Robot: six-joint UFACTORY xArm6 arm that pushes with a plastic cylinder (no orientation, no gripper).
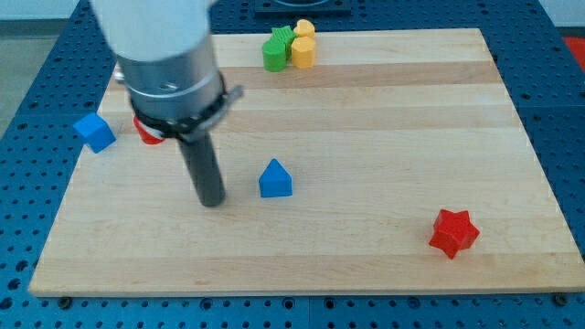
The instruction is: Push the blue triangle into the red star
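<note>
1. Landmark: blue triangle (275, 179), near the middle of the wooden surface (366, 110). All places below are given relative to it.
2. Red star (453, 232) lies well apart from the triangle, toward the view's right and bottom. Nothing sits between the two.
3. My tip (212, 201) is just beside the triangle on the view's left, slightly lower, not touching it.
4. Judgement: this placement suits the task. The tip is on the side opposite the star, so a push rightward and a little downward would drive the triangle toward it. Starting slightly higher might line the push up better.
5. Arm pose: the rod hangs nearly upright from a grey collar and white housing that come in from the view's top left.
6. Claw: none fitted; the rod only pushes, so nothing is grasped.
7. Other blocks, all away from the path: blue cube (94, 132) far to the left; a red block (146, 131) partly hidden behind the collar; green block (277, 50) and yellow block (303, 46) touching, up at the top edge.
</note>
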